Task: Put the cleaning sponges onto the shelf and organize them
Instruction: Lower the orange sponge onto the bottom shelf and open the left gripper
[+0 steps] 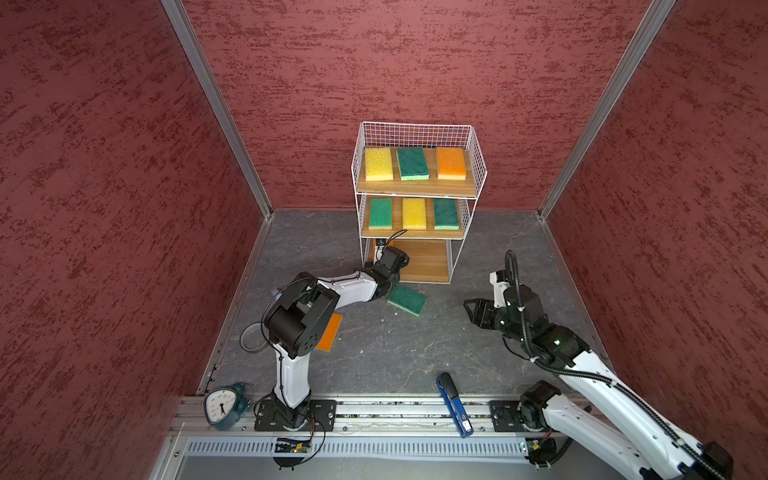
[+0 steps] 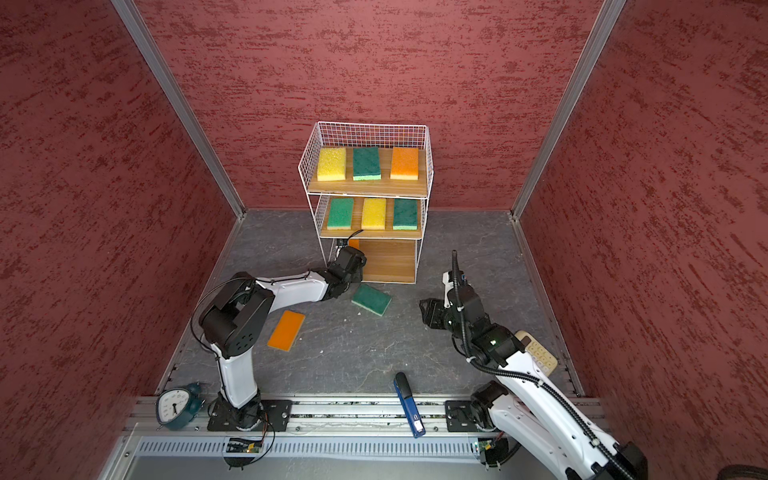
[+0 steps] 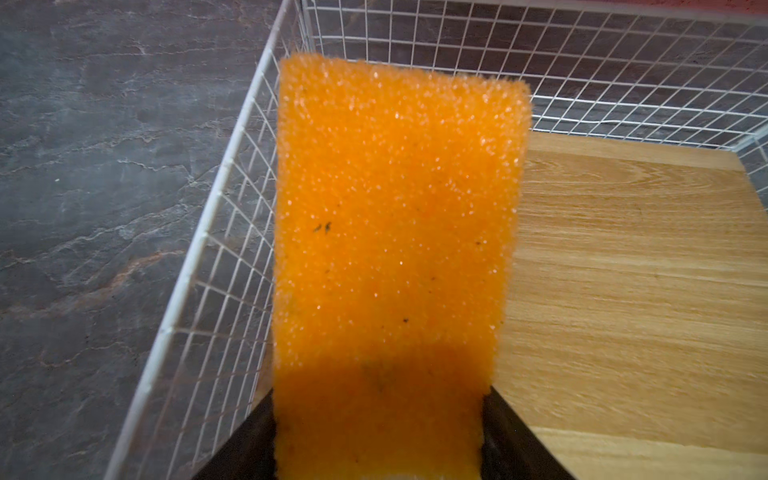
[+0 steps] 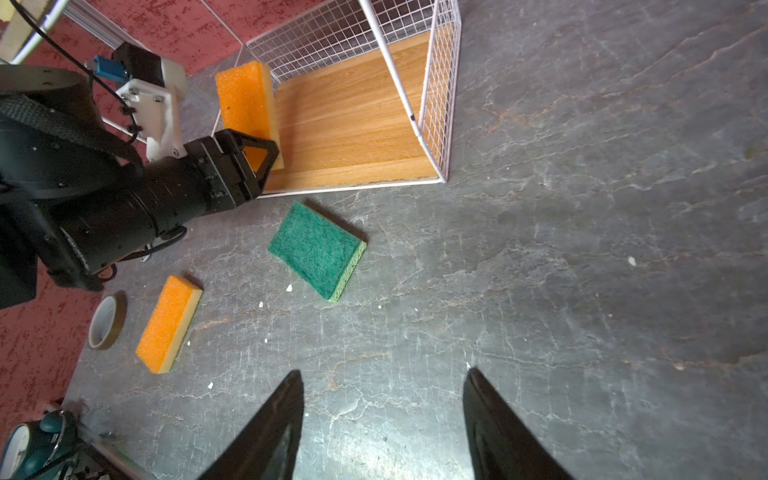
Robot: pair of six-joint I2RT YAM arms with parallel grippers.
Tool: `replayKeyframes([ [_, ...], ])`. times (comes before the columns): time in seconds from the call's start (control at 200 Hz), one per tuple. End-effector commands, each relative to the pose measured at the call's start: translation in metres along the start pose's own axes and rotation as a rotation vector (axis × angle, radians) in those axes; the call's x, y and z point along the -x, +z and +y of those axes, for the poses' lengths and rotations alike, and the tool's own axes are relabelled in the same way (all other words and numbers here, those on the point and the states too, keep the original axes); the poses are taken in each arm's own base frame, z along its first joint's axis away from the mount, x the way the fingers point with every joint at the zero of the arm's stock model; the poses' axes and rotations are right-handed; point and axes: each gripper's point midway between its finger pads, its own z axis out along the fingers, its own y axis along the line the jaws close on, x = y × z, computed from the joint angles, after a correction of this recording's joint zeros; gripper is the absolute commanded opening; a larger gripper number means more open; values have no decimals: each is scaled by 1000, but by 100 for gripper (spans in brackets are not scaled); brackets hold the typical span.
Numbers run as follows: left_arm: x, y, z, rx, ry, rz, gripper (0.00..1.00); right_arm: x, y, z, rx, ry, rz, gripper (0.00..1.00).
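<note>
Starting at the front rail, logged an alarm clock (image 1: pixel 224 405) at its left end and a blue stapler (image 1: pixel 454 409) lying across it near the middle. Found the right gripper (image 4: pixel 383 374) hovering over bare floor on the right, jaws well apart, nothing between them. Noted a tape roll (image 4: pixel 106 322) by the left wall and, near it, a loose orange sponge (image 4: pixel 168 324) lying flat on the floor beside the left arm's elbow. Recorded a loose dark green sponge (image 1: pixel 407 300) flat and askew on the floor just in front of the shelf (image 1: pixel 415 129), well apart from the orange one. Confirmed the left gripper (image 3: pixel 380 399) reaching into the left side of the lowest tier, jaws partly spread and clamped across the near end of a held orange sponge (image 3: pixel 395 232), orange face uppermost, running just beside the wire side wall above the bottom board (image 3: pixel 623 291). Could not establish contact between that sponge and the board. Counted three in a row on the middle tier, left to right: middle green sponge (image 1: pixel 380 212), middle yellow sponge (image 1: pixel 414 213), middle dark green sponge (image 1: pixel 446 213). Counted three likewise on the top tier: upper yellow sponge (image 1: pixel 378 163), upper dark green sponge (image 1: pixel 412 163), upper orange sponge (image 1: pixel 451 163), all flat and apart
</note>
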Motion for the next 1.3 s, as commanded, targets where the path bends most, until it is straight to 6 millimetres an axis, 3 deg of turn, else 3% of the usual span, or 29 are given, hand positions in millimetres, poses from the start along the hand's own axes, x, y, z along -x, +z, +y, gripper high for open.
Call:
replayKeyframes([
  [0.0,-6,8,4,12,-5,32,67,11,-2,8,31,6,-29,62],
  [0.411,-9,26,12,16,5,70,68,11,8,11,31,9,-12,62],
  [0.832,-17,34,22,75,29,103,77,10,11,11,32,14,-5,62],
  [1.298,-5,9,23,117,41,61,77,7,8,7,27,33,-6,61],
])
